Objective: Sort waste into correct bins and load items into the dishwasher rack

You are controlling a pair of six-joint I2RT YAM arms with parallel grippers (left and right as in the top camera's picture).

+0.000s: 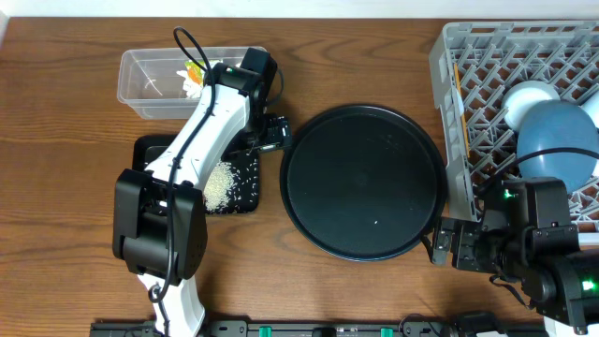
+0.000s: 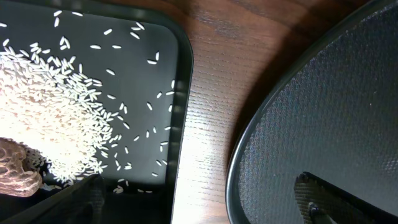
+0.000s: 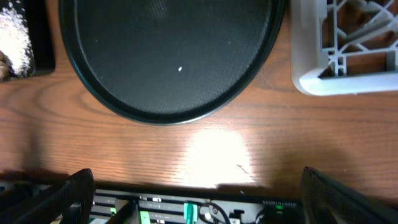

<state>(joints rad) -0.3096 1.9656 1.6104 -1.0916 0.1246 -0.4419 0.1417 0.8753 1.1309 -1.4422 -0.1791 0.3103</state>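
Observation:
My left gripper [image 1: 273, 133] hangs open and empty over the gap between the shallow black bin [image 1: 150, 150] and the round black tray. In the left wrist view its fingers [image 2: 87, 194] straddle the bin's rim [image 2: 181, 93]. White rice [image 2: 50, 106] and a brown lump [image 2: 15, 169] lie in that bin. The clear tub [image 1: 140, 89] holds the printed wrapper [image 1: 194, 69] and the white tissue [image 1: 192, 87]. The grey rack [image 1: 463, 56] at the right carries the blue plate [image 1: 557, 140], a white bowl [image 1: 529, 96] and a chopstick [image 1: 460, 103]. My right gripper [image 1: 449, 245] stands open and empty near the rack's front corner [image 3: 336, 74].
The large round black tray [image 1: 363, 181] fills the table's middle, with one white speck [image 3: 180, 68] on it. Bare wood [image 3: 205, 146] lies between it and the front rail [image 3: 186, 208]. My left arm [image 1: 201, 140] reaches across the black bin.

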